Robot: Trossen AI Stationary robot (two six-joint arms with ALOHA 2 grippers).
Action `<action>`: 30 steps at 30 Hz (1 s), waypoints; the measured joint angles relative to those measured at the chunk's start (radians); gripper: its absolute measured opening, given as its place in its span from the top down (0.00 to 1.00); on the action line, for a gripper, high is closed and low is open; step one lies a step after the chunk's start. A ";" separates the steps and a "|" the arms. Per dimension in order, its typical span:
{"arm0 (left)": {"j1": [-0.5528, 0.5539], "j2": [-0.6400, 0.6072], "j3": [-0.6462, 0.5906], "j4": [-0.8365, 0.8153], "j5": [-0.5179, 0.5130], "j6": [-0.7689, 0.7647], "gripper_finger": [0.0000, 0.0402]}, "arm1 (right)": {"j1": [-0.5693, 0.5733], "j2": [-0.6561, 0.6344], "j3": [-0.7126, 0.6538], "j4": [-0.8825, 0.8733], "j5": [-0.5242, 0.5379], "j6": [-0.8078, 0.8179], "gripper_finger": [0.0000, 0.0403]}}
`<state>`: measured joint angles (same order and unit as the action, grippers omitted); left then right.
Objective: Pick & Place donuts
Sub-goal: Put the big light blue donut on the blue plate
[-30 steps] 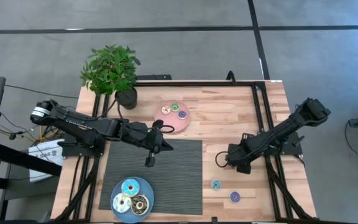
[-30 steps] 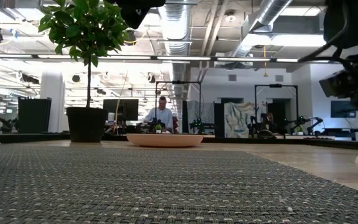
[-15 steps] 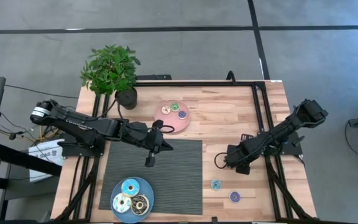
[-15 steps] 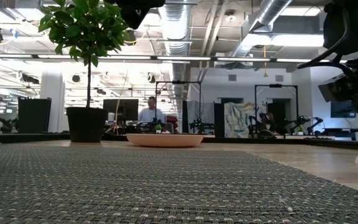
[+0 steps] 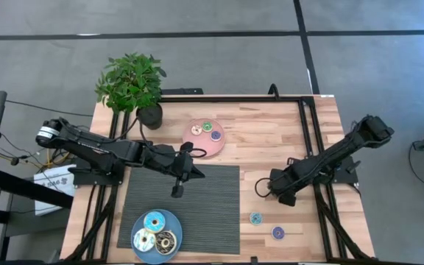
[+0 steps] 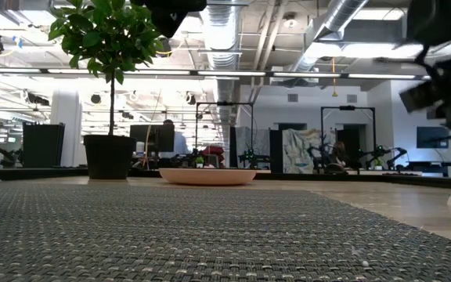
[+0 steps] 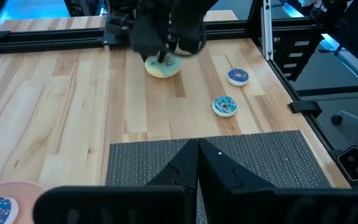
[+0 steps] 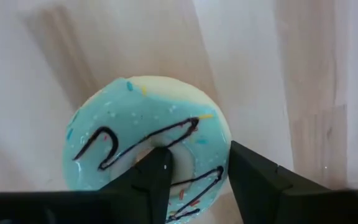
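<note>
- Here, in your high view, the blue plate [image 5: 136, 239] sits at the near left corner of the grey mat [image 5: 205, 210] and holds three donuts: a teal one [image 5: 154, 221], a cream one [image 5: 145, 239] and a brown one [image 5: 165, 241], packed close together.
- The pink plate [image 5: 216, 145] lies on bare wood just beyond the mat's far edge and carries three small donuts [image 5: 207, 131].
- Your right gripper [image 8: 194, 171] is down on the wood to the right of the mat, its fingers [image 8: 151, 177] partly closed across a teal-iced donut with dark drizzle [image 8: 123, 134]; one finger stands in the hole and the other against the outer rim.
- Two small donuts, teal [image 5: 255, 218] and blue-purple [image 5: 278, 232], lie loose on the wood near the right gripper, towards the near edge.
- Your left gripper [image 5: 177, 191] hangs over the far part of the mat with its jaws pressed together and empty.
- A potted plant [image 5: 132, 82] stands at the far left corner, beside the left arm.
- Black frame rails [image 5: 306, 132] run along the table's sides; the mat's middle and right lie bare.
</note>
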<state>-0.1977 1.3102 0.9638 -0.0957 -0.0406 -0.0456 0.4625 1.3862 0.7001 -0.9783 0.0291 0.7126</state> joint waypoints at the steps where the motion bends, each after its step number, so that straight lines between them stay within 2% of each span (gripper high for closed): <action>1: 0.001 0.000 0.000 -0.004 0.000 0.000 1.00 | 0.000 -0.021 0.006 -0.003 0.000 0.013 0.66; 9: 0.012 0.000 -0.001 -0.077 0.005 0.046 1.00 | 0.000 -0.149 0.086 -0.006 0.054 0.074 0.66; 12: 0.010 -0.002 -0.054 0.006 0.009 0.045 1.00 | 0.000 -0.141 0.132 -0.002 0.076 0.077 0.68; 15: -0.010 -0.014 -0.178 0.174 0.017 -0.015 1.00 | 0.000 -0.102 0.190 0.002 0.102 0.116 0.69; 19: -0.060 -0.050 -0.332 0.382 -0.006 -0.084 1.00 | 0.000 -0.010 0.297 0.051 0.104 0.147 0.70; 22: -0.087 -0.093 -0.403 0.452 -0.037 -0.091 1.00 | 0.000 0.095 0.407 0.108 0.118 0.141 0.70; 26: -0.110 -0.159 -0.440 0.430 -0.044 -0.091 1.00 | -0.010 0.270 0.599 0.164 0.152 0.084 0.70; 30: -0.122 -0.238 -0.444 0.333 -0.044 -0.079 1.00 | -0.039 0.470 0.828 0.173 0.154 0.013 0.70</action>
<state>-0.3198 1.0725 0.5194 0.2369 -0.0846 -0.1245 0.4238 1.8559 1.5284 -0.8051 0.1833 0.7258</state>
